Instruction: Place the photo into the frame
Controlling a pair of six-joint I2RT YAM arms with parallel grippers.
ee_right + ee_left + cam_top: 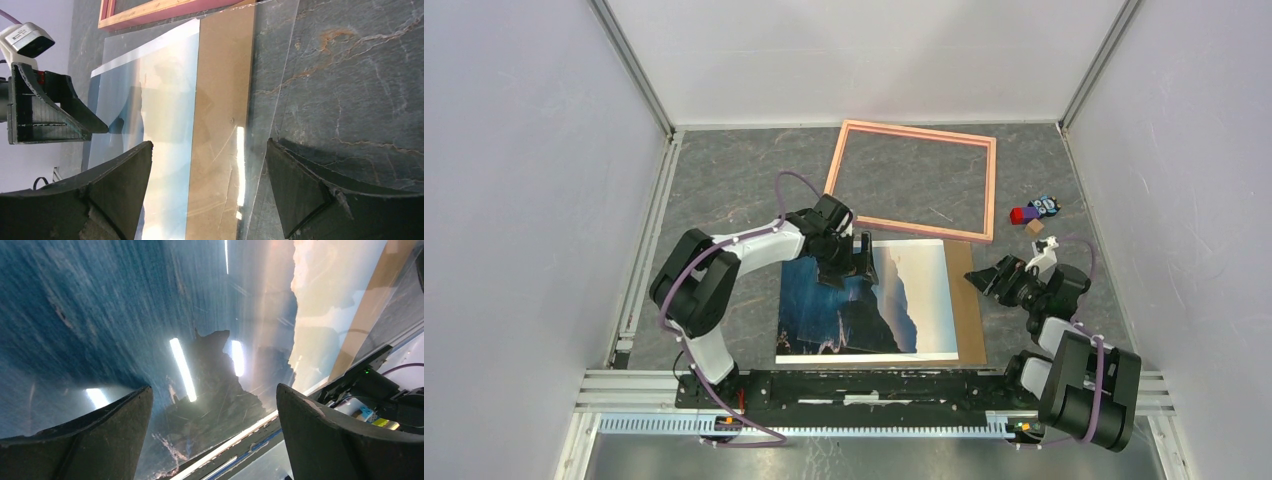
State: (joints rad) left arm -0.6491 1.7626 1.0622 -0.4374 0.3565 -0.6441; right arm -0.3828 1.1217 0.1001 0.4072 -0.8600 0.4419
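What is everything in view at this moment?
Photo: one, blue sea and cliffs, table centre, on board.
Board: one, brown, under photo, showing at its right.
Clear sheet: one, transparent, over photo and board.
Frame: one, pink, empty, beyond photo.
Small items: four, red, purple, blue, tan, right of frame.
Table: one, grey marbled.
Left gripper: open, over photo.
Right gripper: open, over board's right edge.

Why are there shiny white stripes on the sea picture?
Left wrist view: the stripes look like ceiling lamps mirrored in the clear sheet over the photo, which also looks streaky this close up. Right wrist view: one paler glare streak sits near the edge of the brown board. Top view: the light is even, with no stripes on the photo.
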